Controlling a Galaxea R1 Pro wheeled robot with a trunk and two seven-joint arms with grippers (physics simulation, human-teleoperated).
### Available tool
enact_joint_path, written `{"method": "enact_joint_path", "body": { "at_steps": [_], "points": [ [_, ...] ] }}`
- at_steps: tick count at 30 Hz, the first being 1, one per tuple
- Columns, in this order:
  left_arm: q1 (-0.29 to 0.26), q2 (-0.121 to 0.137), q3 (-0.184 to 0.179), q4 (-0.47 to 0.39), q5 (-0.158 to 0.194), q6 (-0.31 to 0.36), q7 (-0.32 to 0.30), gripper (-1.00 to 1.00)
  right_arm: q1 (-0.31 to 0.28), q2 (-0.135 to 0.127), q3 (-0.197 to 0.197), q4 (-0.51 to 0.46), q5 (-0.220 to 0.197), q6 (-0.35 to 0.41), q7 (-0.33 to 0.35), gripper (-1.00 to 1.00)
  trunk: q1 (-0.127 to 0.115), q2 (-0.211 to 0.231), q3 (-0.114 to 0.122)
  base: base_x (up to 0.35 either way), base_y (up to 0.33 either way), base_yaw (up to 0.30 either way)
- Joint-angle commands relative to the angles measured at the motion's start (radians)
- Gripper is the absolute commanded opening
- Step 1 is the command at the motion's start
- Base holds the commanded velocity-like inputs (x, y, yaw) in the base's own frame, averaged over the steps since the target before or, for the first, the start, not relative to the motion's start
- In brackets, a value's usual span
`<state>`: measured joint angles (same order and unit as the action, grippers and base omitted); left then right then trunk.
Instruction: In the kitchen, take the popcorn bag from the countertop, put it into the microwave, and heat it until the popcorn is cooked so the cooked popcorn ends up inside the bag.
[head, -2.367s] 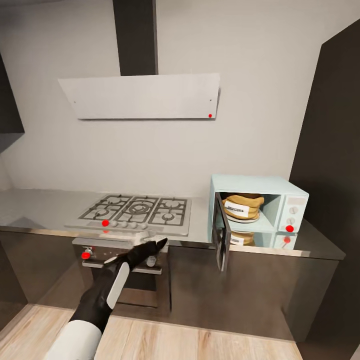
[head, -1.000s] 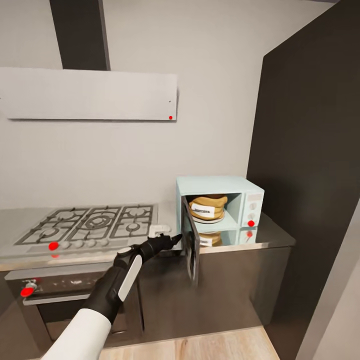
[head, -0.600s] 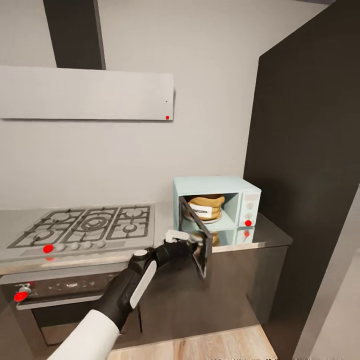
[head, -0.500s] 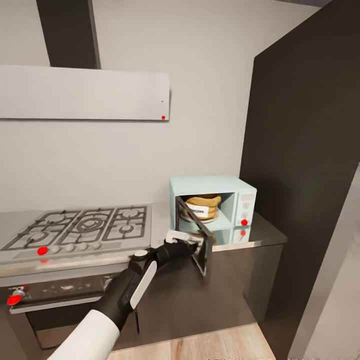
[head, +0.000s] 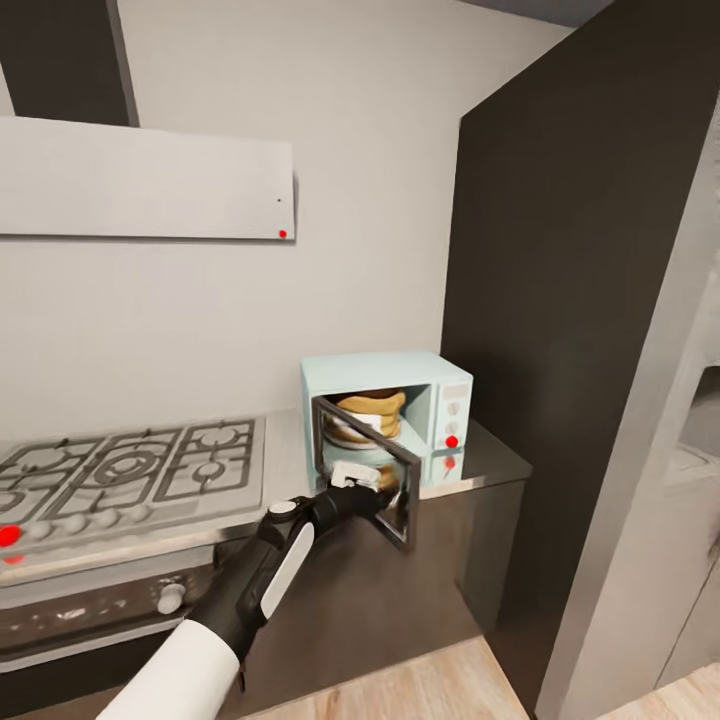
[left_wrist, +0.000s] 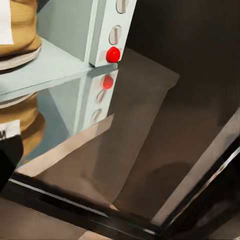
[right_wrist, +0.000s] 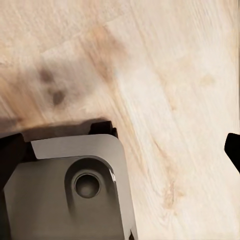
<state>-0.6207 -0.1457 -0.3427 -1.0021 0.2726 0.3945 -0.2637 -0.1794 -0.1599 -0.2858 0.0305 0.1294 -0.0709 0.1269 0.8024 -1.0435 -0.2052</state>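
Note:
The pale mint-blue microwave (head: 400, 372) stands on the grey countertop (head: 487, 460) beside a tall dark cabinet. Its dark glass door (head: 352, 452) stands partly swung toward the opening. The tan popcorn bag (head: 372, 404) sits inside on a plate, its white label partly behind the door; the left wrist view catches it too (left_wrist: 20, 25). My left gripper (head: 385, 497) presses on the door's outer face, near its lower edge. One black finger (left_wrist: 7, 160) shows at the picture's edge, and the gripper looks open and empty. My right gripper (right_wrist: 120, 150) hangs open over the wood floor.
The grey gas hob (head: 130, 470) lies left of the microwave, with the oven front (head: 90, 610) below it and the hood (head: 140, 175) above. A tall dark cabinet (head: 570, 250) walls off the right side. A grey part of the robot (right_wrist: 75, 185) shows under the right wrist.
The left gripper has reached the microwave door and pushed it from wide open to partly shut. The camera has swung right, shifting hob and microwave leftward in view.

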Motion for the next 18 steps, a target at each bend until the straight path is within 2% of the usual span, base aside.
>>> {"method": "enact_joint_path", "body": {
  "at_steps": [1, 7, 10, 14, 18],
  "points": [
    [-0.001, 0.0, 0.002, -0.002, 0.008, 0.007, 0.0, 1.0, -0.002, -0.001, -0.008, 0.003, 0.01, -0.006, 0.002, 1.0, 0.0, -0.001, -0.001, 0.207, 0.0, -0.239],
    [-0.001, -0.001, 0.002, -0.001, 0.008, 0.006, 0.001, 1.0, -0.002, -0.001, -0.008, 0.003, 0.011, -0.006, 0.002, 1.0, 0.0, -0.001, -0.001, 0.209, 0.0, -0.239],
    [-0.001, -0.013, 0.001, -0.001, 0.007, 0.006, 0.008, 1.0, -0.002, -0.001, -0.007, 0.003, 0.011, -0.006, 0.002, 1.0, 0.0, -0.001, -0.001, 0.209, 0.0, -0.239],
    [-0.001, -0.025, -0.003, -0.008, 0.011, 0.007, 0.14, 1.0, -0.002, -0.001, -0.007, 0.003, 0.011, -0.006, 0.002, 1.0, 0.0, -0.001, -0.001, 0.2, 0.0, -0.237],
    [-0.001, -0.027, -0.004, -0.009, 0.013, 0.006, 0.174, 1.0, -0.002, -0.001, -0.008, 0.003, 0.011, -0.006, 0.002, 1.0, 0.0, -0.001, -0.001, 0.193, 0.0, -0.236]
  ]
}}
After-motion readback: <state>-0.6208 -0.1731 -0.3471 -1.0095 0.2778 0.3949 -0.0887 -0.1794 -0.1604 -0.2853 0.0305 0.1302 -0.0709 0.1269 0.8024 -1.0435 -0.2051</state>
